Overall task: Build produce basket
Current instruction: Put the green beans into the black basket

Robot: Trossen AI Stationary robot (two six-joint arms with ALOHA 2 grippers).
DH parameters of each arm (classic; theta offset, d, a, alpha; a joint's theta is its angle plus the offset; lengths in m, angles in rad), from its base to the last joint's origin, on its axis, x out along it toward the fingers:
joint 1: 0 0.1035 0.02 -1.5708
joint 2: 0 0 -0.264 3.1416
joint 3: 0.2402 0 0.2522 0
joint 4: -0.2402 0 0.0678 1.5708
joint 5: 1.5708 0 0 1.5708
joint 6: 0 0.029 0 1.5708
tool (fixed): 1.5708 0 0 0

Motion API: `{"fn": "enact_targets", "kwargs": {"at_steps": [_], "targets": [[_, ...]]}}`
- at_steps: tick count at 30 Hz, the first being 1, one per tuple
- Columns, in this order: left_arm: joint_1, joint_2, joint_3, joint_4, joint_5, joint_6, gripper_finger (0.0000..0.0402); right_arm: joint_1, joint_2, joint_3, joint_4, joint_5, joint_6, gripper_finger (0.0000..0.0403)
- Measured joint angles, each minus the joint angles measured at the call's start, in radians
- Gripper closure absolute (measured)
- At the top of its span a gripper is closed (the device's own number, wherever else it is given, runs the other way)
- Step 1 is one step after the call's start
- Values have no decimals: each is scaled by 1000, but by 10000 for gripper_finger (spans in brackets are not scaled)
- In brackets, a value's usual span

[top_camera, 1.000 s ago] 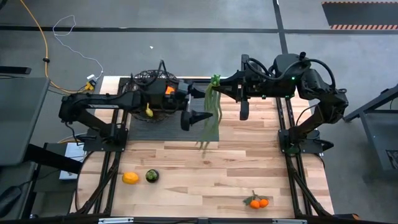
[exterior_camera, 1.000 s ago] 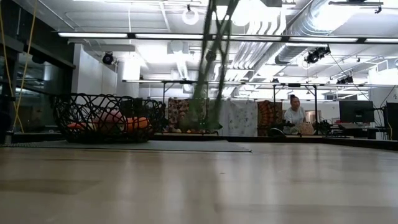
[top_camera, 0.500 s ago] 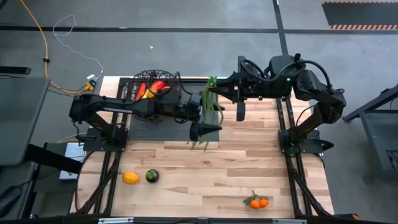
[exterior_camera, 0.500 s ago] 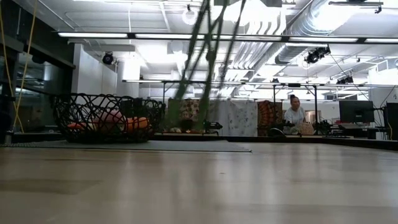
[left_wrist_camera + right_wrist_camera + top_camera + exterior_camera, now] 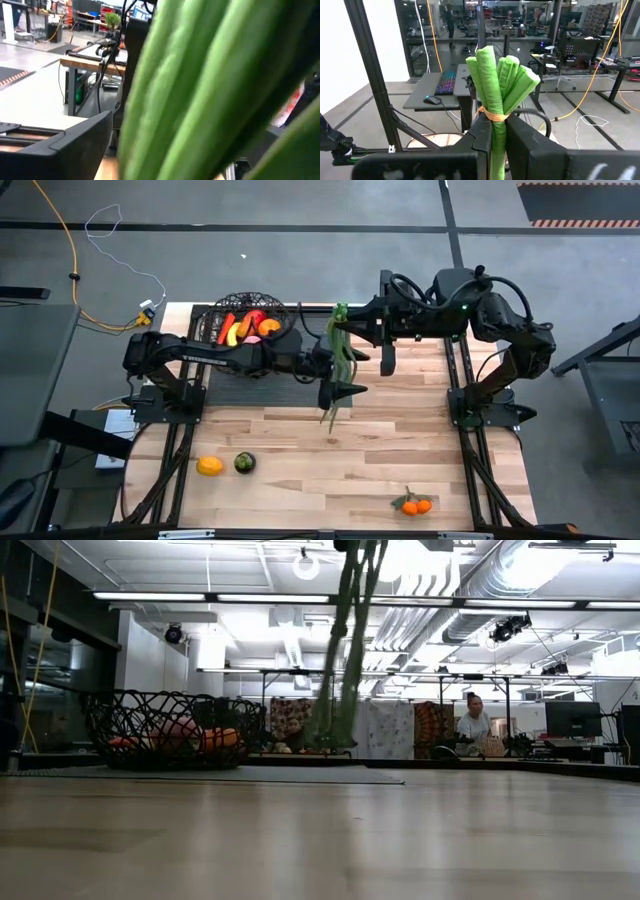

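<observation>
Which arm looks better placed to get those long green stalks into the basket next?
The left. Its open gripper has reached the hanging stalks, and that arm stretches out from the basket side. The right gripper only pinches their top, farther from the basket.

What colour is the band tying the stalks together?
Yellowish-orange band around the long green foam stalks; clearest in the right wrist view.

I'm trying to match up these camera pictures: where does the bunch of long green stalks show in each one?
High view: green stalks hang at table centre, right of the basket.
Low view: stalks dangle from the top, right of the basket.
Left wrist view: stalks fill the centre and right.
Right wrist view: stalks stand centre.
Shared landmark in the high and low views: the basket.
</observation>
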Motion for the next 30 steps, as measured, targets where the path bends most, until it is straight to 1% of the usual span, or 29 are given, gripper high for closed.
{"fn": "enact_targets", "kwargs": {"at_steps": [8,14,17,24,30], "targets": [[-2,29,0,-8,-19,1,5,0,-42,0,23,0,0,379],[-2,29,0,5,-68,28,5,0,-84,0,68,0,-13,379],[-2,30,0,8,-77,34,5,0,-89,0,91,0,-18,379],[0,52,3,125,-128,42,5,0,-86,0,98,0,-27,379],[2,79,1,77,-128,39,5,0,-88,0,139,0,-27,379]]}}
